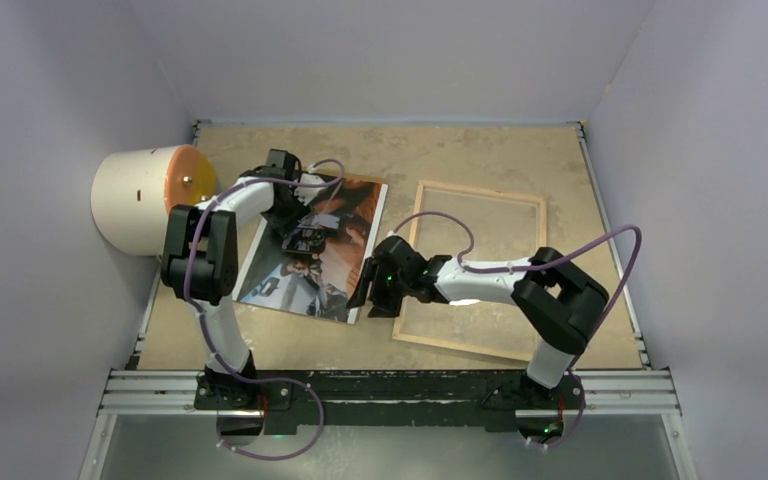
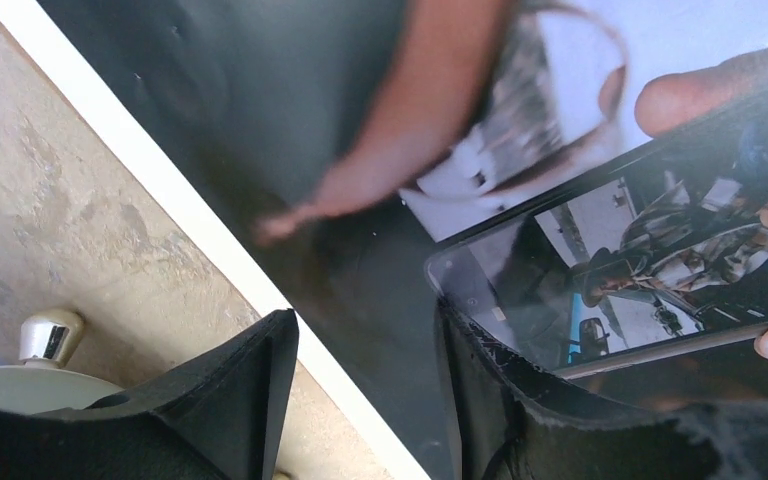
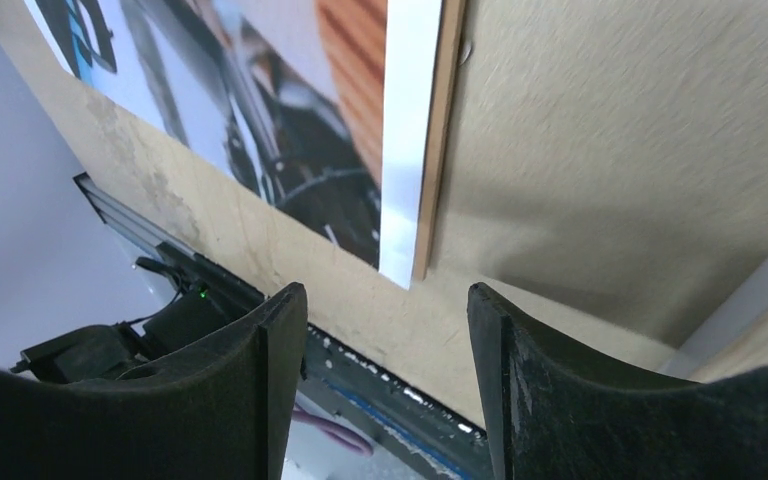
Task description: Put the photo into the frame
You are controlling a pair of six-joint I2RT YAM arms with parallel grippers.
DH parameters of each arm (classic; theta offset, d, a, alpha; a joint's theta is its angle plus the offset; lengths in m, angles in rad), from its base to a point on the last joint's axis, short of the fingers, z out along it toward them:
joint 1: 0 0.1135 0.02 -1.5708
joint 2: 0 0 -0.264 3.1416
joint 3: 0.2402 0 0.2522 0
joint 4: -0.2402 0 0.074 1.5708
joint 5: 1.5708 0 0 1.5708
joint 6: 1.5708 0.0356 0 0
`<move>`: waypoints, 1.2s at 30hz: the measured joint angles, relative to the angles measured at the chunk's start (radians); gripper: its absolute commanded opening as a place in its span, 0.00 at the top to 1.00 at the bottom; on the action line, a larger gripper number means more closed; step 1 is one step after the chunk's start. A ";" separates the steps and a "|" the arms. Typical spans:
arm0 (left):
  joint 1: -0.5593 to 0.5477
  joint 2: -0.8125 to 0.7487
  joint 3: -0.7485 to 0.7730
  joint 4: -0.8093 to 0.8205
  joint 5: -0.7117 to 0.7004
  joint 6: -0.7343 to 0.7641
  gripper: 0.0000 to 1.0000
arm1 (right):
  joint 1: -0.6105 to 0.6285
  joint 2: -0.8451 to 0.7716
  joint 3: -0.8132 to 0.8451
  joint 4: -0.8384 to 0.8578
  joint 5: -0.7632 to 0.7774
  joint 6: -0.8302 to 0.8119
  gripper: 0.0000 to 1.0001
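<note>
On the desk [image 1: 260,150], the photo [image 1: 332,285] lies flat left of the picture's centre, its long sides slanting. The frame [image 1: 480,190] lies flat right of centre, near the photo but apart from it. A cylinder [image 1: 140,200] on its side sits at the desk's left edge, up and left of the photo. The left tool [image 1: 305,240] hangs over the photo's upper left edge. The right tool [image 1: 365,292] sits at the photo's lower right edge, between photo and frame.
</note>
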 measured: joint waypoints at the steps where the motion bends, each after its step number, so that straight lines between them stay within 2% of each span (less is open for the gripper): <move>1: -0.003 0.000 -0.007 0.005 -0.004 0.001 0.45 | 0.010 0.000 -0.001 0.002 -0.001 0.013 0.38; 15: -0.018 0.002 -0.023 0.048 -0.047 0.022 0.46 | 0.103 0.059 -0.029 0.093 -0.044 0.197 0.43; 25: -0.022 0.000 -0.030 0.056 -0.052 0.038 0.46 | 0.105 0.035 -0.081 0.165 0.056 0.269 0.52; 31: -0.023 -0.005 -0.039 0.067 -0.056 0.051 0.46 | 0.105 0.035 -0.092 0.192 0.101 0.273 0.61; 36: -0.024 -0.006 -0.040 0.070 -0.058 0.054 0.46 | 0.105 0.034 -0.105 0.210 0.107 0.277 0.62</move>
